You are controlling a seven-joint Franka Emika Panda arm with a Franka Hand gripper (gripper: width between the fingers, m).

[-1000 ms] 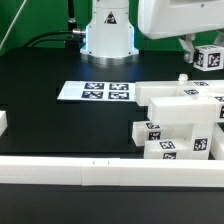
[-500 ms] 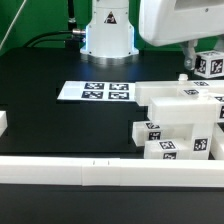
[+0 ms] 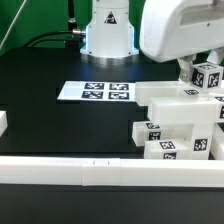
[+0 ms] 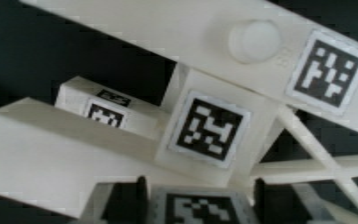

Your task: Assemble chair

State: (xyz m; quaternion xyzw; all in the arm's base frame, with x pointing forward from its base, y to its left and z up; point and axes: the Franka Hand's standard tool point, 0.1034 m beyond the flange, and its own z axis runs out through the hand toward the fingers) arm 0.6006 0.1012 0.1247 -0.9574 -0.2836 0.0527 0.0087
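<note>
My gripper (image 3: 198,72) hangs at the exterior view's upper right, shut on a small white chair piece (image 3: 208,76) with a black-and-white tag, just above the pile. Several chunky white tagged chair pieces (image 3: 172,122) lie clustered below it on the black table at the right. In the wrist view the gripper (image 4: 197,203) has its dark fingers (image 4: 139,200) on either side of the tagged piece (image 4: 197,210). Beyond it lie a tagged block (image 4: 202,125), a long slab with a round peg (image 4: 252,38) and a smaller tagged block (image 4: 101,106).
The marker board (image 3: 95,91) lies flat at mid-table. A long low white border rail (image 3: 90,172) runs along the front. A short white block end (image 3: 2,122) shows at the left edge. The arm's base (image 3: 107,35) stands at the back.
My gripper has come down and toward the exterior view's left with the small tagged piece, closer to the pile. The pile and the marker board have not moved.
</note>
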